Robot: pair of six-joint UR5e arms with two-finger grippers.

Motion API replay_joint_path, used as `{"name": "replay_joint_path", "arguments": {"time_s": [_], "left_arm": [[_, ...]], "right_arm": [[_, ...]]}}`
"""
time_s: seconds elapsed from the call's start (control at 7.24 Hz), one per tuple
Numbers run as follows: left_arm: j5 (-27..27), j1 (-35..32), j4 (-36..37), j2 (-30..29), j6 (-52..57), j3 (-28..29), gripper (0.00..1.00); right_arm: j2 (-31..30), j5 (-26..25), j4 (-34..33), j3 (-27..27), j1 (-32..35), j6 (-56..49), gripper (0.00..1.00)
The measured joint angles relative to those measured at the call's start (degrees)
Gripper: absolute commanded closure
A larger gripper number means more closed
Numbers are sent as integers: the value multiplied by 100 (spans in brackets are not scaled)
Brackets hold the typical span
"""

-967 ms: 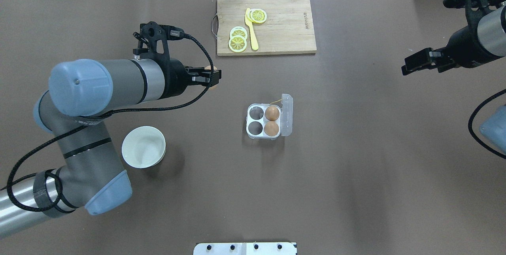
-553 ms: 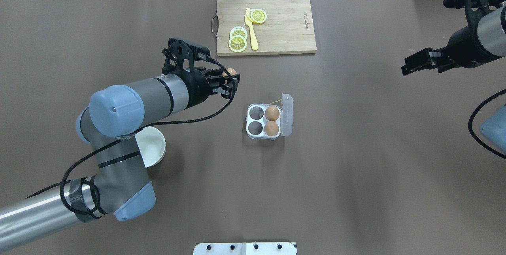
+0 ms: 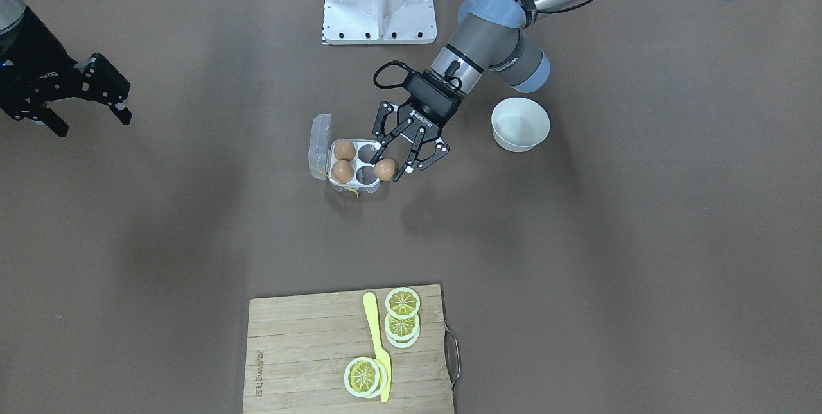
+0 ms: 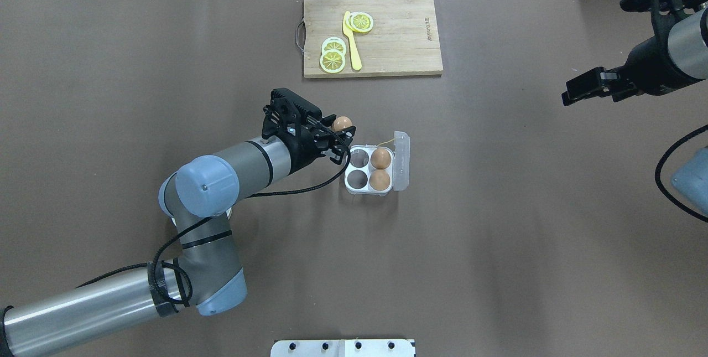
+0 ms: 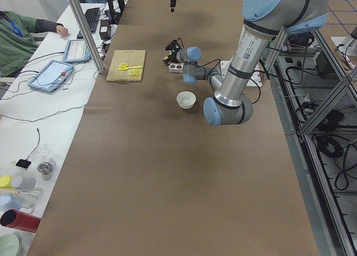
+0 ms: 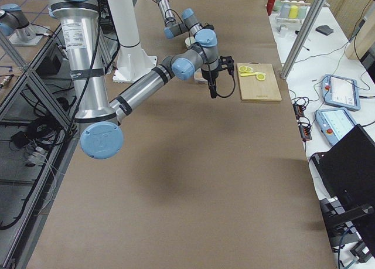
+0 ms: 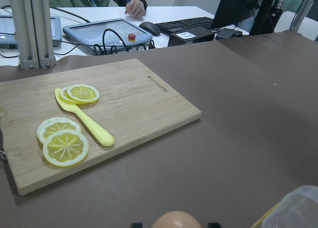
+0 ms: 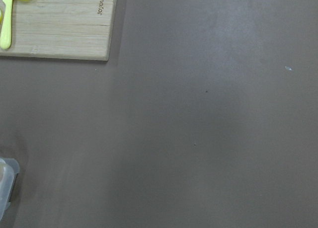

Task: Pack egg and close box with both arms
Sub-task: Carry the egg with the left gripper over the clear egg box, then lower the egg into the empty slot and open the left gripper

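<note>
The egg (image 4: 342, 123) is clamped in the left end effector (image 3: 388, 168), held off the table (image 4: 498, 235) just beyond the upper-left corner of the box (image 4: 349, 182) at mid-frame overhead. The box's left two cells are empty and the right two hold other eggs (image 4: 379, 159). The lid (image 4: 402, 160) stands open along its right edge. Bare table surrounds it. The right end effector (image 4: 569, 94) hangs spread wide near the right frame edge

One fixed camera looks down from behind the robot onto the brown paper-covered counter (image 4: 498, 235). Another faces it steeply from the operators' edge, mirroring sides. Two distant cameras look along the counter from its ends. The left wrist camera sits low, near the rectangular wooden cutting board (image 7: 124, 104), which both top views share. The right wrist camera looks straight down, catching that board's corner and, seemingly, the small clear plastic egg case (image 8: 7, 183).
</note>
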Motion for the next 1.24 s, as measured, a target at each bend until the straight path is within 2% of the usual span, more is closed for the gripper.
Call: {"name": "replay_joint_path", "arguments": {"time_s": [0.41, 1.24], "left_arm": [[176, 331, -65, -110, 16, 142, 100], [237, 589, -192, -58, 174, 175, 100]], "right_arm": [[0, 2, 0, 1, 0, 6, 0], [0, 0, 0, -8, 0, 9, 0]]}}
